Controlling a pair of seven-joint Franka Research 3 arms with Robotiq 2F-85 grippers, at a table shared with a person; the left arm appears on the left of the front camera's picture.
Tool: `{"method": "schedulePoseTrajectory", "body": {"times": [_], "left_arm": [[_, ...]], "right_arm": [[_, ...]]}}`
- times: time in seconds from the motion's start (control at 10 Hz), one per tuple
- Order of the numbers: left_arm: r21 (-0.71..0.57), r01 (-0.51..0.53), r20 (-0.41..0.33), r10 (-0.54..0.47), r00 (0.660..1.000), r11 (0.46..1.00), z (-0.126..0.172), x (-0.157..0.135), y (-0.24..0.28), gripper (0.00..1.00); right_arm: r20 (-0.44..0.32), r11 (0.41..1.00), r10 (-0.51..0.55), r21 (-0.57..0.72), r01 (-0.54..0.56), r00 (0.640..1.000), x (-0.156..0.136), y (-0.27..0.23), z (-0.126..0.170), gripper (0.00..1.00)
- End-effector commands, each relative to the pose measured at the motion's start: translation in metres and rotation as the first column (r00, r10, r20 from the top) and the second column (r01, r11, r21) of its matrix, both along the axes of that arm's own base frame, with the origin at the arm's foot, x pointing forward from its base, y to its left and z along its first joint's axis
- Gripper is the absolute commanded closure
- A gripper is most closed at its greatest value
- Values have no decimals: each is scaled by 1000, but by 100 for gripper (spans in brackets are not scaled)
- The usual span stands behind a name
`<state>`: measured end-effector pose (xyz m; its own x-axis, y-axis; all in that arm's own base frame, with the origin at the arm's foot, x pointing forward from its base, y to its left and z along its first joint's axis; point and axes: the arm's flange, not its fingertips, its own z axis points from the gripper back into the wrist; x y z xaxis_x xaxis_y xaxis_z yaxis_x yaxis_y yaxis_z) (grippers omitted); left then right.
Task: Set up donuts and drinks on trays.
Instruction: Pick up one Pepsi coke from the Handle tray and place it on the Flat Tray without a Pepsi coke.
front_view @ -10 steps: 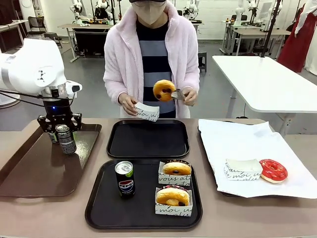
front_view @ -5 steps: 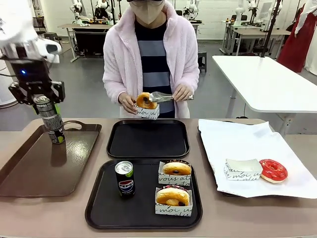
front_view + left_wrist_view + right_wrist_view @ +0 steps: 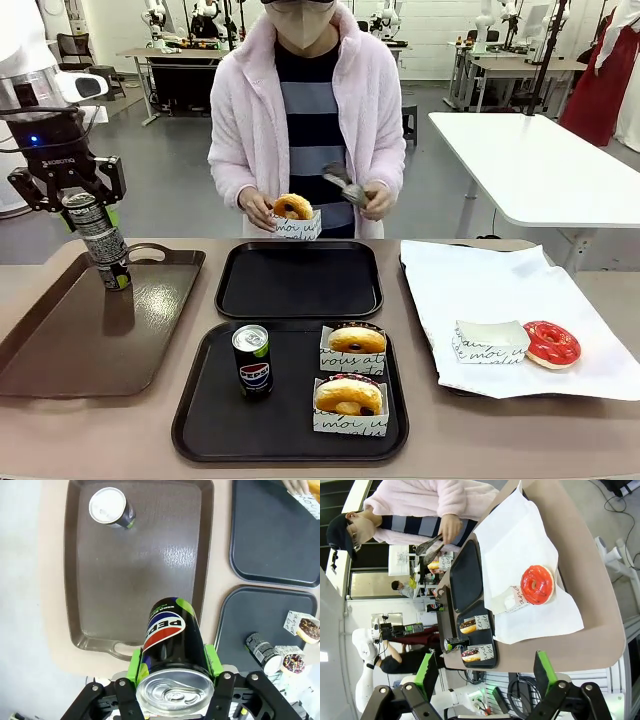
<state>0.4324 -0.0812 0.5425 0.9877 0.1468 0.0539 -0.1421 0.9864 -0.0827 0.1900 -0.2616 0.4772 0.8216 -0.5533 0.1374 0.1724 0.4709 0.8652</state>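
Observation:
My left gripper (image 3: 86, 208) hangs above the glossy brown tray (image 3: 60, 350), shut on a Pepsi can (image 3: 172, 635). A second can (image 3: 116, 275) stands on that tray just below it. The near black tray (image 3: 205, 420) holds another Pepsi can (image 3: 252, 361) and two glazed donuts (image 3: 356, 340) (image 3: 348, 395) in paper holders. The far black tray (image 3: 300, 282) is bare. The person holds a glazed donut (image 3: 293, 207) in a holder with one hand and tongs (image 3: 345, 185) with the other. My right gripper (image 3: 484, 656) is open, off the table's right end.
A red-iced donut (image 3: 551, 343) and an empty paper holder (image 3: 488, 340) lie on the white-paper-lined tray (image 3: 500, 280) at the right. The brown tray has raised rims and a handle (image 3: 120, 649). Bare tabletop runs along the front edge.
My left gripper has lifted the Pepsi can off the brown tray, up and to the left. The person set the donut into the paper holder and drew the tongs away.

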Motion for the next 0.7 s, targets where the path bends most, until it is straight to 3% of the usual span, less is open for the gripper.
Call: {"method": "schedulePoseTrajectory", "body": {"times": [0.0, 0.3, 0.4, 0.6], "left_arm": [[26, 22, 30, -23, 999, 999, 6, -1, 0, 88], [26, 22, 30, -23, 999, 999, 6, -1, 0, 88], [5, 12, 5, -12, 1000, 1000, 1, -1, -4, 41], [47, 132, 36, -134, 990, 990, 9, 8, -28, 41]], "right_arm": [[2, 1000, 8, 3, -8, 1000, -2, -1, -1, 0], [2, 1000, 8, 3, -8, 1000, -2, -1, -1, 0], [2, 1000, 8, 3, -8, 1000, -2, -1, -1, 0], [2, 1000, 8, 3, -8, 1000, -2, -1, -1, 0]]}}
